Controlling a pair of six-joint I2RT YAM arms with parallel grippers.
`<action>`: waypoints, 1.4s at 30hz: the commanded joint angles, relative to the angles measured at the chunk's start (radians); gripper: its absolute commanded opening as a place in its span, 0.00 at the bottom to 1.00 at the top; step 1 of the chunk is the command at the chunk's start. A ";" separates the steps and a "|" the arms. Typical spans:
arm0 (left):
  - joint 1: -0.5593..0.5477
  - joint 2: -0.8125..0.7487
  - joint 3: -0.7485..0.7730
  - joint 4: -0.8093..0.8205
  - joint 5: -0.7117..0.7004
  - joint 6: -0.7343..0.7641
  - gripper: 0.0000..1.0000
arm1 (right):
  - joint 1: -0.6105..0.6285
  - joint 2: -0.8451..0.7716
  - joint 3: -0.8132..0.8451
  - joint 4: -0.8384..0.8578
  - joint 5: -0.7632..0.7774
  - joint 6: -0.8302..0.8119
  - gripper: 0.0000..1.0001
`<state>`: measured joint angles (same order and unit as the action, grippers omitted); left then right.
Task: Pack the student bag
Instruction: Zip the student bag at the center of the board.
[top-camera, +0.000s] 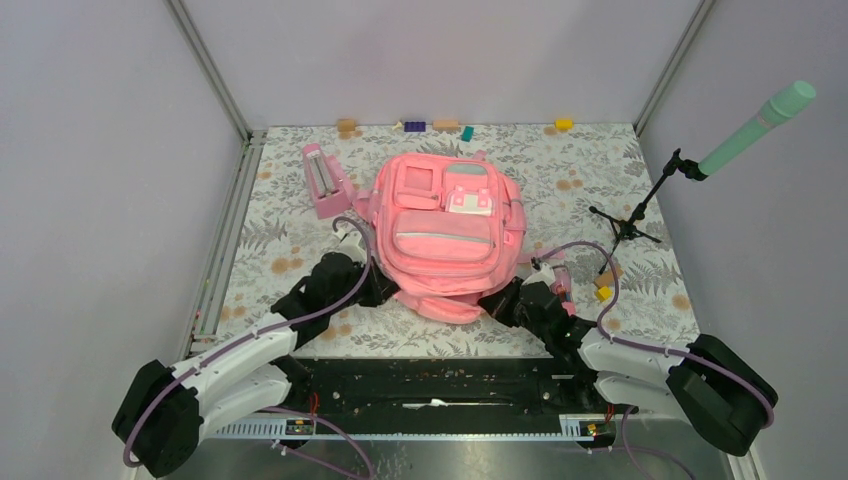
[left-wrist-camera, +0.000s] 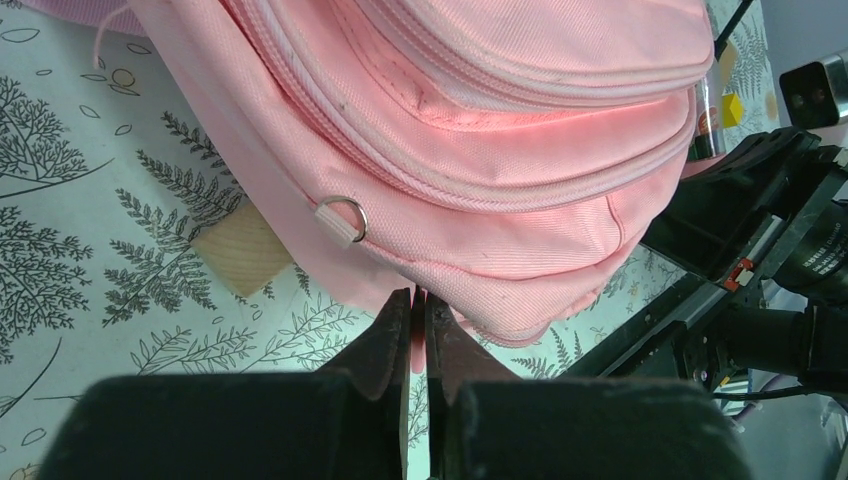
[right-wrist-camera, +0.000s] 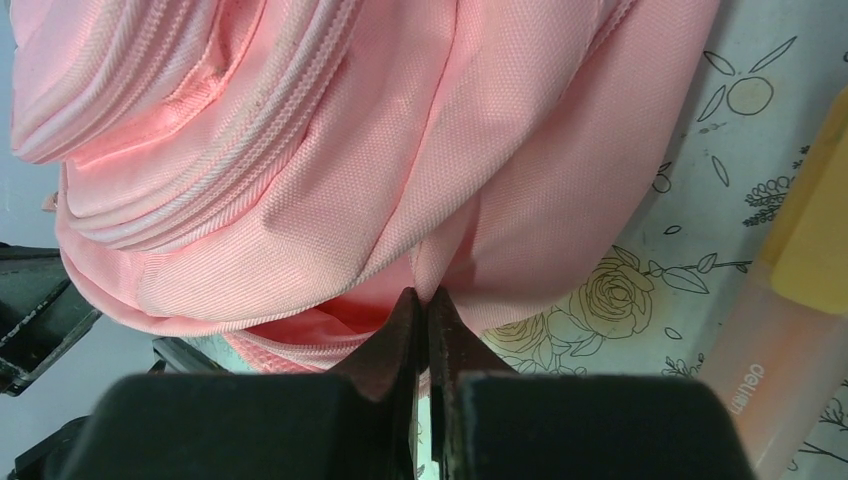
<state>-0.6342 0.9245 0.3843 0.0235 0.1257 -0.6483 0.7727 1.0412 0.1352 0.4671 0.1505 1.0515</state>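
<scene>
The bag (top-camera: 445, 235) lies flat in the middle of the desk (top-camera: 590, 165), its zip pockets facing up and one end toward my near side. My left jaws are pressed together on the bag's near-left edge, with a thin strip of pink cloth caught between them. My right jaws are together too, nipped on a fold at the near-right edge, and creases in the cloth run out from their tips. On the left side a small metal ring (left-wrist-camera: 344, 216) hangs from the bag's seam, and a pale wooden block (left-wrist-camera: 240, 258) sticks out from under the cloth just beside it. Just right of my right jaws lies an orange marker (right-wrist-camera: 790, 335) with a yellow end. A pink stand (top-camera: 325, 180) sits to the far left of the bag, touching or nearly so. A microphone stand (top-camera: 630, 215) is well off to the right, and small coloured blocks (top-camera: 414, 126) line the far edge.
</scene>
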 joint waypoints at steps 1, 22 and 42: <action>-0.033 -0.048 0.017 -0.015 -0.018 -0.029 0.00 | 0.023 0.014 0.028 0.079 0.071 0.008 0.00; -0.124 -0.098 0.042 -0.178 -0.058 -0.106 0.00 | 0.051 -0.046 0.021 0.048 0.196 0.009 0.00; -0.266 -0.036 0.091 -0.111 -0.103 -0.194 0.00 | 0.109 0.000 0.046 0.098 0.314 0.026 0.00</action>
<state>-0.8566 0.8772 0.4133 -0.1539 0.0177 -0.8005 0.8600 1.0290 0.1371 0.4633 0.3573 1.0561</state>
